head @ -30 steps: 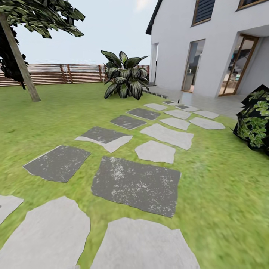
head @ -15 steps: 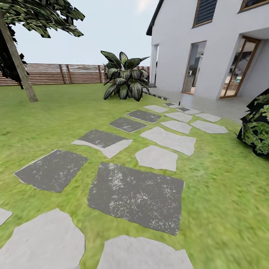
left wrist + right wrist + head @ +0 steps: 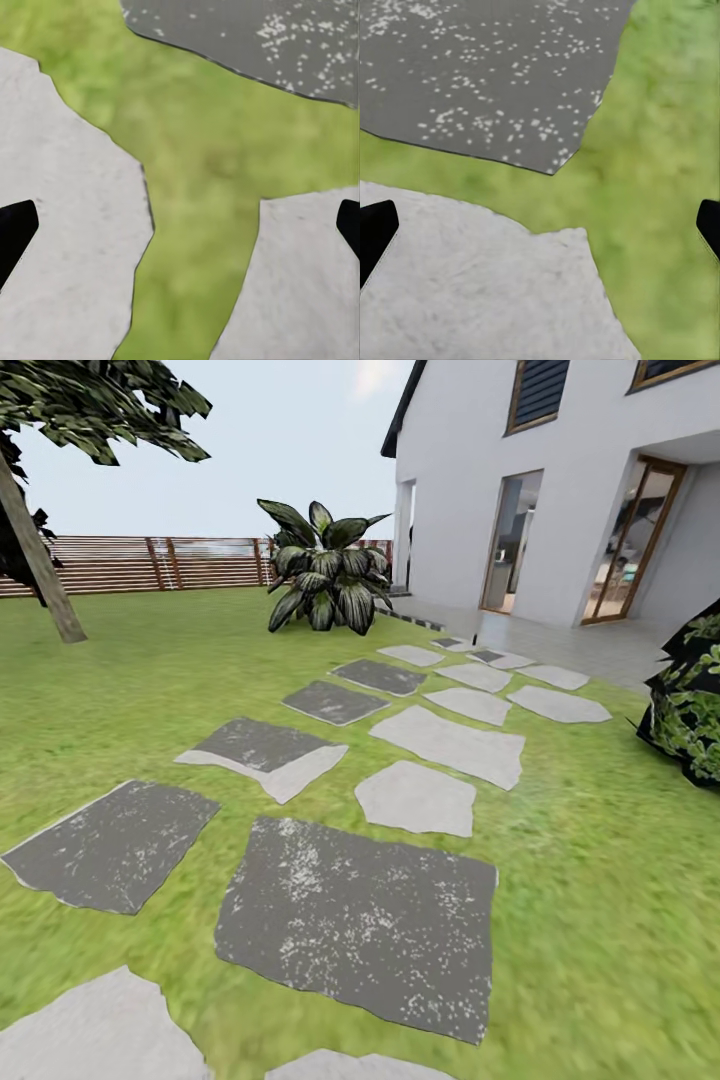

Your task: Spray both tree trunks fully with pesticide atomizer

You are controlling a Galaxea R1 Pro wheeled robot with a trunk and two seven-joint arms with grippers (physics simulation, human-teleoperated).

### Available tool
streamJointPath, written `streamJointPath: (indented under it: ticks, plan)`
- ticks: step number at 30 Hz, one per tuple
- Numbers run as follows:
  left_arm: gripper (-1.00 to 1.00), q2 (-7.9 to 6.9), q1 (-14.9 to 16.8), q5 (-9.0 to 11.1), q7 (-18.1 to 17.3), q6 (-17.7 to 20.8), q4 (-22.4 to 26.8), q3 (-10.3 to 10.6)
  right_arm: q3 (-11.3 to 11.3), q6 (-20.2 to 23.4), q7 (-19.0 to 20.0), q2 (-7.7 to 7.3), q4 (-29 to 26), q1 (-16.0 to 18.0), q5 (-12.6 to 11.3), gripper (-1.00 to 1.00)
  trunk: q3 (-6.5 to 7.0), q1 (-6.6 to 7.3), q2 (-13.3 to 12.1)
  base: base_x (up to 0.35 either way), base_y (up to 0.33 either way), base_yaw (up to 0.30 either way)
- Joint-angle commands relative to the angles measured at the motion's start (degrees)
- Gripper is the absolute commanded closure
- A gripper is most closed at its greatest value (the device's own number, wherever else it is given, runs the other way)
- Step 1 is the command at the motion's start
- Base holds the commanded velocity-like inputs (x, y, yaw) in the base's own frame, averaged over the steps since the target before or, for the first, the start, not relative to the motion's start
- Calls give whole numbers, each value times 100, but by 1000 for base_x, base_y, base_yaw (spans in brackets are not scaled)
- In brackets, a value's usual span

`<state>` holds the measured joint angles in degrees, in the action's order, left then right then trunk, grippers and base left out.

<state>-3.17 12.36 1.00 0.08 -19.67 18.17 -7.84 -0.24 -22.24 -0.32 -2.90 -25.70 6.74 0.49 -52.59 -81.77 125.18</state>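
Observation:
The garden lawn [image 3: 600, 920] stretches ahead, crossed by grey and whitish stone slabs [image 3: 360, 920]. At the far left stands a tree with a bare, leaning grey-brown trunk [image 3: 40, 575] and a green crown [image 3: 95, 400]. The other tree and the pesticide specks are out of view. My left gripper [image 3: 180, 232] is open over pale slabs and a strip of grass, its black fingertips [image 3: 15, 232] wide apart. My right gripper [image 3: 540, 232] is open too, above a pale slab beside a dark speckled one, with nothing between its fingers.
A brown slat fence [image 3: 150, 563] closes the lawn at the back. A broad-leaved plant [image 3: 325, 570] grows beside the white house [image 3: 470, 480] with glass doors. A dark leafy bush [image 3: 695, 710] sits at the right edge.
The whole head picture has shifted as the camera moved forward: the slabs have slid nearer and leftward, and the tree has drifted toward the left edge.

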Motion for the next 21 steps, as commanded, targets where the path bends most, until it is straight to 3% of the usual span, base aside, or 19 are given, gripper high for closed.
streamJointPath:
  ticks: [1,21]
  plan:
    - [-100,0,3,9,1,-19,-6,-4,-2,-17,-3,0,4,3,7,-100,-5,-2,2,340,0,-1]
    - [-100,0,3,5,1,-19,-7,-6,-2,-17,-3,0,4,3,6,-100,-5,-2,2,340,0,0]
